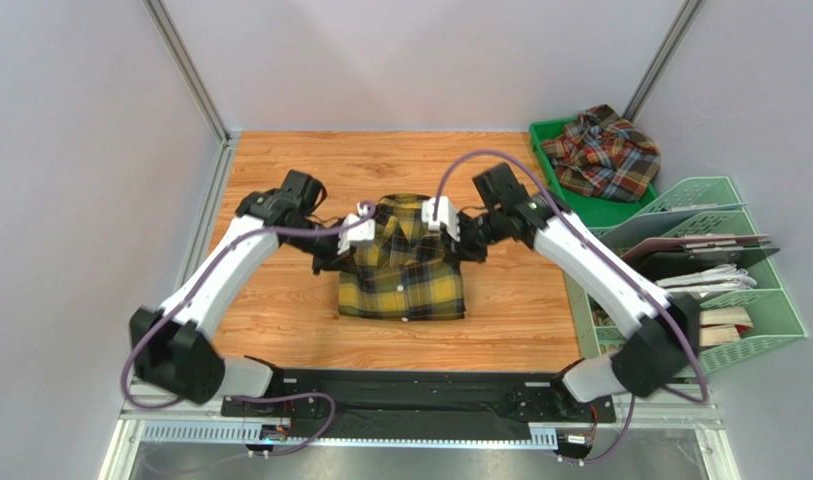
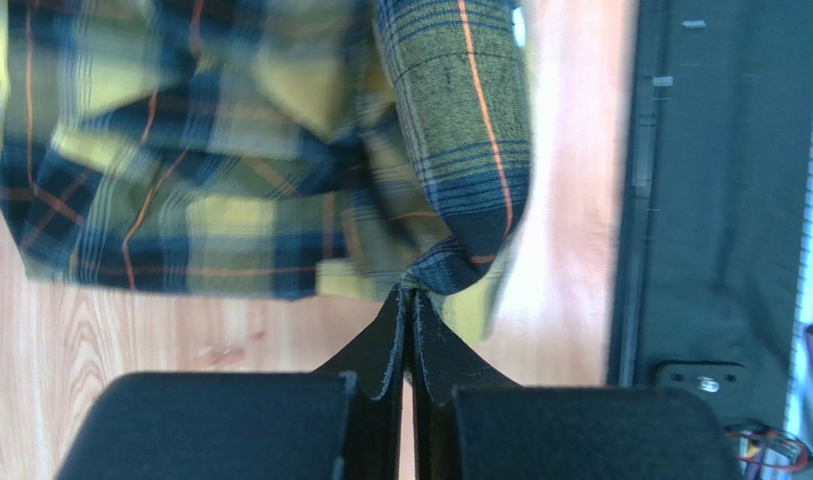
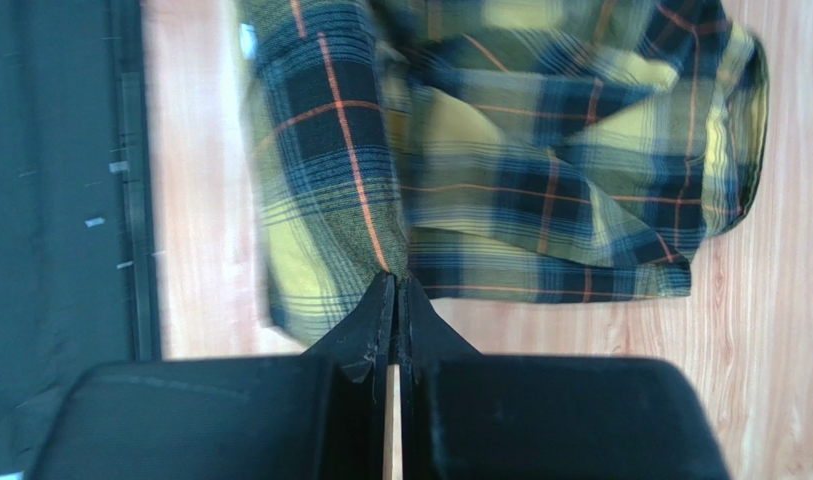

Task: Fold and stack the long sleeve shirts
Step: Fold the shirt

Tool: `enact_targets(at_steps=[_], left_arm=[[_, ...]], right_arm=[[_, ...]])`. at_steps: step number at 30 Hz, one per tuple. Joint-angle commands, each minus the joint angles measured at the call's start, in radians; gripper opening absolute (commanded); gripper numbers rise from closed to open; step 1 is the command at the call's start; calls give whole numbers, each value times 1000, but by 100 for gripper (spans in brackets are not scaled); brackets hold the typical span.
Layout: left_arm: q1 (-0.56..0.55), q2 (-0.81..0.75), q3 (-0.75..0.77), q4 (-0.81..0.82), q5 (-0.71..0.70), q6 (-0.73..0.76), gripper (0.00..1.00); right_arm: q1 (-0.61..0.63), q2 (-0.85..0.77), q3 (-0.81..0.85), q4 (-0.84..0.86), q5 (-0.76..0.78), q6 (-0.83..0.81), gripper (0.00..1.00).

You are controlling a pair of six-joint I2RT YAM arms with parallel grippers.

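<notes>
The top camera looks down over the whole tabletop [image 1: 280, 300]; both wrist cameras sit close above the yellow shirt [image 1: 403, 275], which all three share.

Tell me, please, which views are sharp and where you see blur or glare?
Top external: sharp, evenly lit, yellow shirt crisp. Left wrist: shirt blurred and smeared, left pincer sharp, table washed out. Right wrist: same blur, right pincer sharp, table glaring at left.

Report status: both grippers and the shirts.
Left gripper shut on yellow shirt. Right gripper shut on it too, at the right end of the raised edge. Red shirt crumpled in green tray, unfolded. Nothing in the way.
</notes>
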Motion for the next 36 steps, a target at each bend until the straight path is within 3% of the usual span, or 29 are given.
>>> enact_targets(at_steps=[1,8,13,16,19,21,31,36], left_arm=[[64,236,155,84,-17,-50,0],[95,615,539,82,-98,-113,0],[96,841,658,41,-233,-116,0],[95,886,674,12,-264,-117,0],[90,869,620,12,-266,-134,0],[79,831,571,12,-264,-132,0],[-7,437,27,45,-120,-246,0],[-5,335,18,73,-82,-320,0]], right_arm=[[-123,286,224,32,-58,-40,0],[-206,656,545,-72,-93,-77,0],[-228,836,666,-80,-66,-38,0],[-228,935,761,-138,-72,12,0],[-226,955,740,-181,-93,57,0],[-214,909,641,-179,-96,69,0],[-111,591,165,-98,-93,105,0],[-109,426,51,-101,-102,117,0]])
